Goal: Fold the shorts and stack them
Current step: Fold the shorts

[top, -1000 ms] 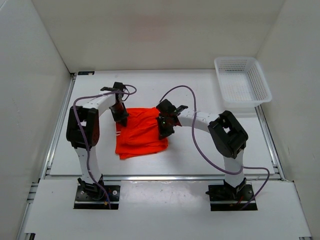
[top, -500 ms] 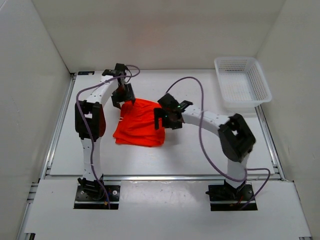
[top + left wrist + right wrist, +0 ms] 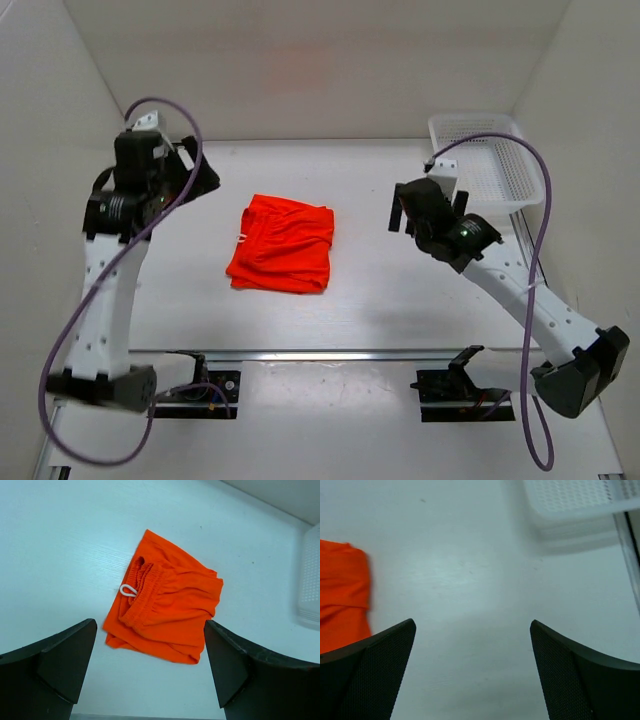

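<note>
The shorts [image 3: 282, 244] lie folded into a compact orange-red bundle on the white table, apart from both grippers. In the left wrist view the shorts [image 3: 170, 610] show their gathered waistband and a white drawstring loop [image 3: 128, 590] on the left side. My left gripper [image 3: 150, 624] is open and empty, raised high to the left of the shorts [image 3: 197, 177]. My right gripper [image 3: 472, 623] is open and empty above bare table. It hangs to the right of the shorts [image 3: 425, 207], whose edge [image 3: 340, 595] shows at the left of the right wrist view.
A white mesh basket [image 3: 480, 120] stands at the back right corner, close behind the right gripper; its near wall [image 3: 580, 500] fills the top right of the right wrist view. White walls enclose the table on three sides.
Both grippers have opened and let go of the shorts. Both arms have risen and swung outward, left arm to the left, right arm to the right. The shorts stay folded on the table.
</note>
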